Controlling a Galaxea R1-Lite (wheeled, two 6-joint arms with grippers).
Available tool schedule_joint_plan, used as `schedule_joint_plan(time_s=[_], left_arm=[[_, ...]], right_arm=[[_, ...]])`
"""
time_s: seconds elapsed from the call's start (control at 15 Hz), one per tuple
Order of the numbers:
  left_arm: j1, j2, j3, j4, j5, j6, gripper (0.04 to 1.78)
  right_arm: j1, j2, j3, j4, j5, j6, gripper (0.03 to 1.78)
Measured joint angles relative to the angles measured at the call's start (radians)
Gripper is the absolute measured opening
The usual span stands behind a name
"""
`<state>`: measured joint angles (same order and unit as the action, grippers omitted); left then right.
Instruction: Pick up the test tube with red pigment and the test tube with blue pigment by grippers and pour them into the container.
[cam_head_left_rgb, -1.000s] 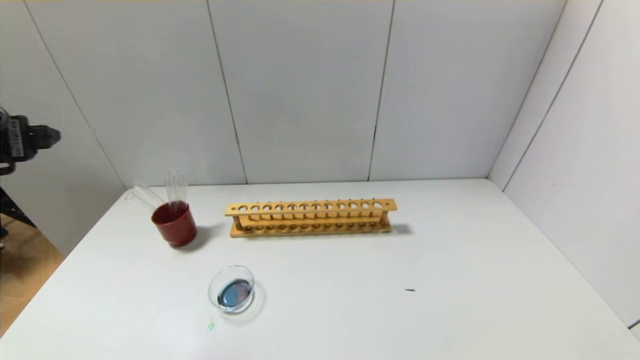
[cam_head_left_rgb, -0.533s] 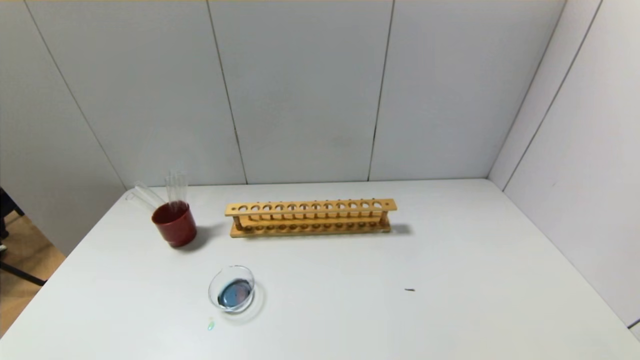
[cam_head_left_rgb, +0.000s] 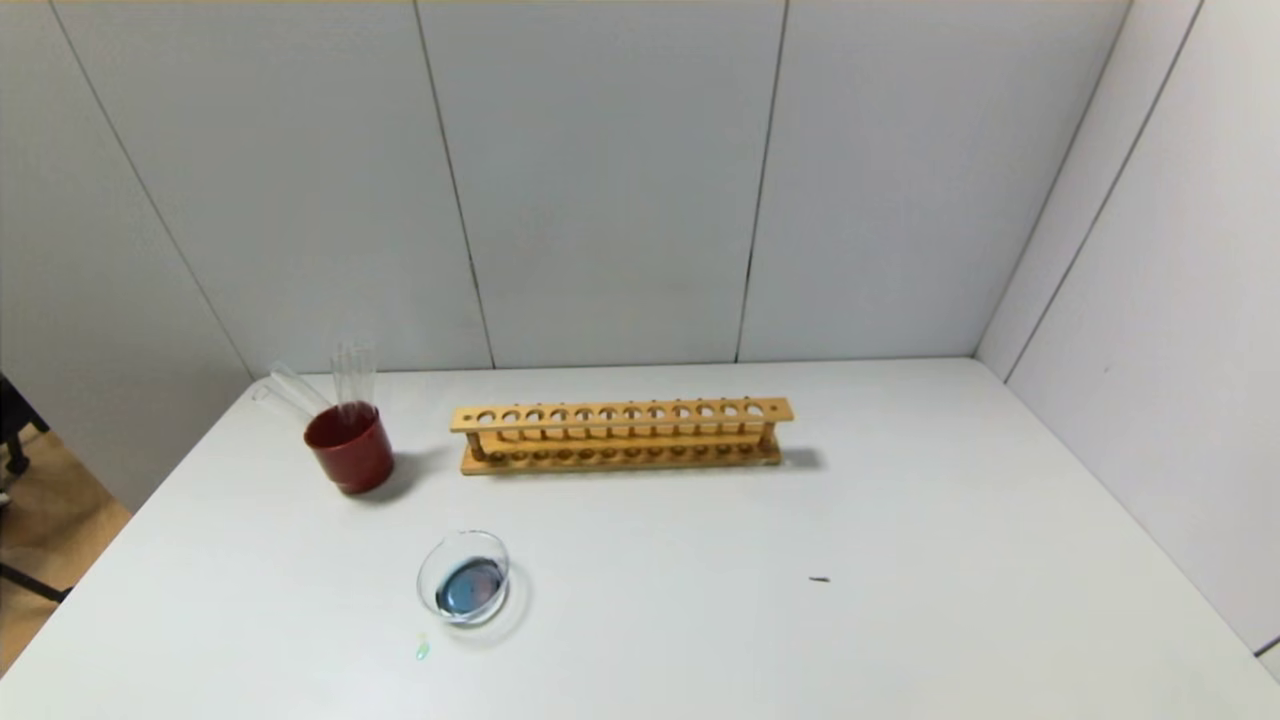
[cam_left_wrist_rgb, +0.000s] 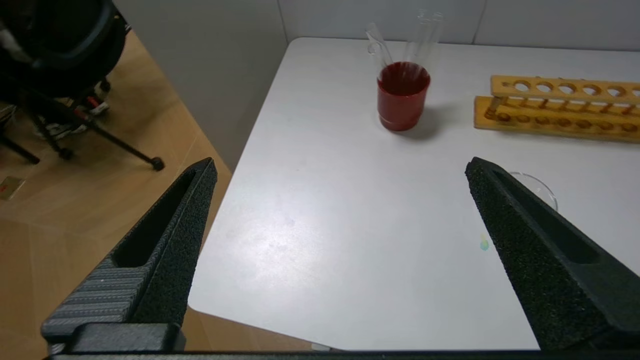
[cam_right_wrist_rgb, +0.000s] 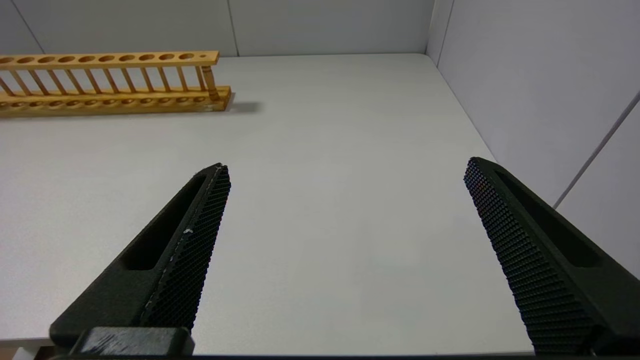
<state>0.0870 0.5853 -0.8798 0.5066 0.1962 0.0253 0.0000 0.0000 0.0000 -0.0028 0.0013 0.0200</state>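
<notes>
The glass dish sits on the white table toward my left, nearer my edge than anything else there. It holds a shallow pool of dark bluish liquid, spread over its floor. Just in front of it, on the bare tabletop, lies a small greenish drop.

Behind the dish and a little farther left stands a dark red cup. Several clear tubes lean out of it: some stand nearly upright, others tilt away to the left over the rim. I see no coloured liquid in the parts above the rim; what the lower ends hold I cannot tell, since the cup hides them.

To the right of the cup, well apart from it, a wooden rack runs across the middle of the table. Every hole in its top bar that I can see is empty.

My left gripper hangs off the table's left near corner, partly above the floor, its two fingers spread wide with nothing between them. One finger covers part of the dish from that wrist view.

My right gripper hovers over the right side of the table, fingers also wide apart and holding nothing, with the rack's end ahead of it.
</notes>
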Motion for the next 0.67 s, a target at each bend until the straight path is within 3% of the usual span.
schedule_joint_plan(time_s=[0.4, 0.67], left_arm=[[-0.083, -0.256, 0.239, -0.024, 0.007, 0.033, 1.75], [-0.100, -0.424, 0.469, -0.124, -0.055, 0.051, 1.75]], right_arm=[[0.000, 0.000, 0.000, 0.000, 0.000, 0.000, 1.71], [0.000, 0.000, 0.000, 0.000, 0.000, 0.000, 1.71]])
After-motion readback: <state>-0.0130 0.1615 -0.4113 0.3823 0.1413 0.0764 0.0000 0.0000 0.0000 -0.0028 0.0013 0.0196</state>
